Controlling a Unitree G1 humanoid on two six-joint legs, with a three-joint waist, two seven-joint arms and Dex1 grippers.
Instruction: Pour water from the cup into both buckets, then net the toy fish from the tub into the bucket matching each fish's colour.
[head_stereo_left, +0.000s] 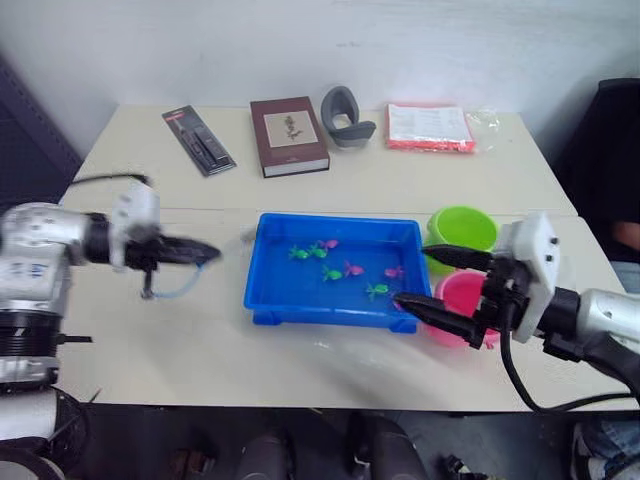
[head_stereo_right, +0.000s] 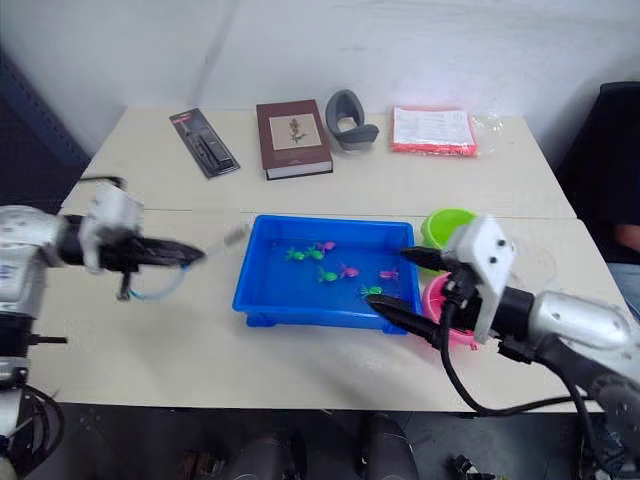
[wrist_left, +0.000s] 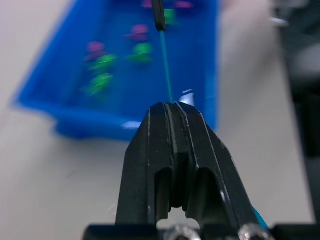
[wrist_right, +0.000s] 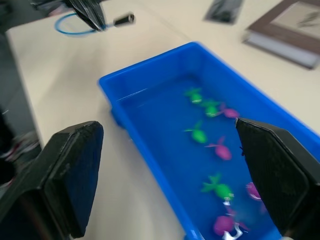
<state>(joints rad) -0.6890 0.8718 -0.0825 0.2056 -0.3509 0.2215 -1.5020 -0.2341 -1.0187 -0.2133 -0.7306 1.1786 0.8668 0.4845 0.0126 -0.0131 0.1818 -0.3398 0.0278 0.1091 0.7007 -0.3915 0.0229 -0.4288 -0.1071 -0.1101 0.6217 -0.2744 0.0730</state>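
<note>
The blue tub (head_stereo_left: 335, 219) sits mid-table with water and several pink fish (head_stereo_left: 353, 268) and green fish (head_stereo_left: 331, 273) in it. To its left, above the table, my left gripper (head_stereo_left: 190, 252) is shut on the net's thin stick; the blue hoop (head_stereo_left: 172, 291) hangs below it and the handle end (head_stereo_right: 235, 235) points at the tub. The green bucket (head_stereo_left: 462, 227) and pink bucket (head_stereo_left: 462, 295) stand at the tub's right end. My right gripper (head_stereo_left: 415, 277) is open in front of them, over the tub's right corner. A faint clear rim (head_stereo_right: 535, 262), perhaps the cup, shows behind my right wrist.
Along the table's far edge lie a black flat package (head_stereo_left: 198, 140), a brown book (head_stereo_left: 289, 135), a grey curved object (head_stereo_left: 345, 117) and a red-and-white packet (head_stereo_left: 430, 127). Bare tabletop runs in front of the tub up to the near edge.
</note>
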